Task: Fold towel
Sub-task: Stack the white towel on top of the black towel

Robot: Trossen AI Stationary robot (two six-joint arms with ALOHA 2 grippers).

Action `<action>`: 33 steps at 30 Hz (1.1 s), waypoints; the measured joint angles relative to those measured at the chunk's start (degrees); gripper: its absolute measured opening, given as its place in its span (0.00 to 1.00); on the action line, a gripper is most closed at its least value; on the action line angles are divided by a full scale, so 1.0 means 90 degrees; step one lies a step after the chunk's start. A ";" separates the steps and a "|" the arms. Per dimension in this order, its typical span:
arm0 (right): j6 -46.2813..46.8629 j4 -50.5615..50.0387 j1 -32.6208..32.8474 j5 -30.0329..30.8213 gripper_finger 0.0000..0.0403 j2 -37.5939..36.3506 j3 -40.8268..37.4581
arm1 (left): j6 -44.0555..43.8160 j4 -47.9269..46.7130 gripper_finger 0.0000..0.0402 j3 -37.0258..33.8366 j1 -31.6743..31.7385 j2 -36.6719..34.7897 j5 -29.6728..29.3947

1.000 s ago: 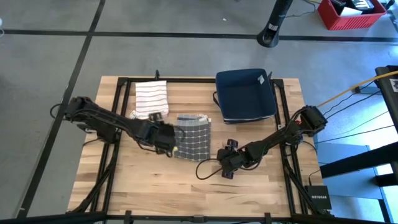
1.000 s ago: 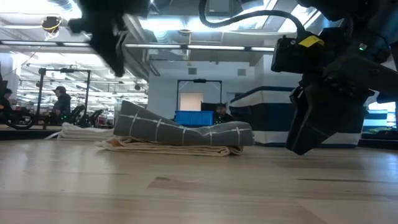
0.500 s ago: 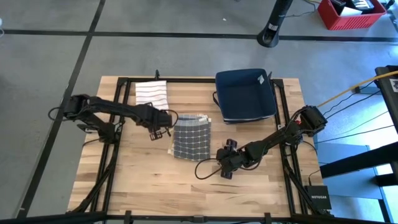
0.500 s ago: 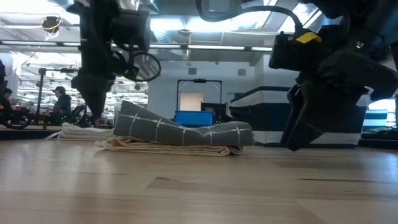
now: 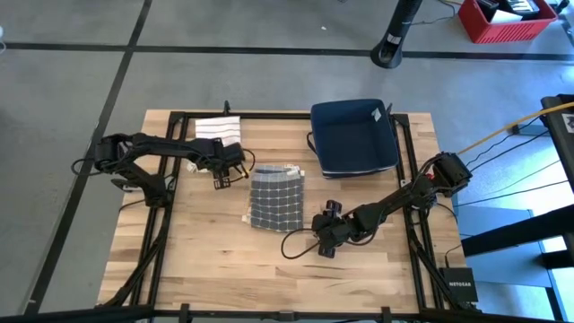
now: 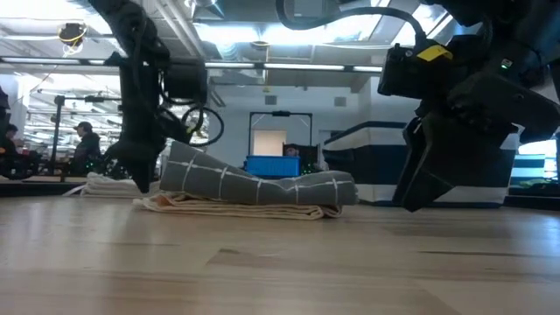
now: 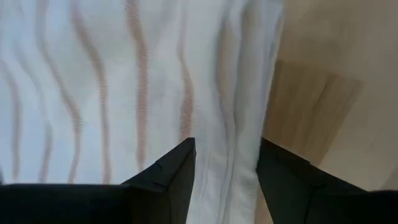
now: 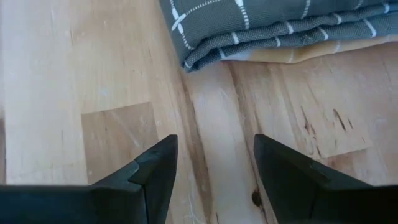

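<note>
A grey checked towel [image 5: 275, 199] lies folded at the table's middle, resting on a cream cloth [image 6: 236, 208] that shows under it in the low view and the right wrist view [image 8: 323, 53]. A white striped towel [image 5: 220, 135] lies folded near the far edge. My left gripper [image 5: 231, 170] is open, its fingers standing over the striped towel's [image 7: 93, 81] near edge. My right gripper [image 5: 321, 231] is open and low over bare wood, just to the right of the grey towel [image 8: 280, 25].
A dark blue bin [image 5: 354, 139] stands at the far right of the table. A black frame [image 5: 170, 152] runs along the table's edges. Bare wood [image 5: 224, 260] spreads across the near half. People and shelving show in the room behind.
My left gripper has drawn away from the grey towel's left edge and moved toward the far edge, ending over the near edge of the white striped towel. The grey towel stays folded where it lay.
</note>
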 joint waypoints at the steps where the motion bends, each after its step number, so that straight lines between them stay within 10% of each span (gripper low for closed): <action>1: -0.0029 0.0003 -0.0002 0.0004 0.54 0.0000 0.0000 | 0.0130 0.0092 0.39 -0.0078 0.0058 0.0003 0.0039; 28: -0.0061 0.0090 -0.0002 0.0153 0.54 0.0000 0.0000 | 0.0981 0.1048 0.38 -0.0455 0.0642 0.0353 0.0565; 33: -0.0083 0.0296 -0.0002 0.0150 0.54 0.0000 0.0000 | 0.1070 0.1243 0.24 -0.0543 0.0772 0.0362 0.0656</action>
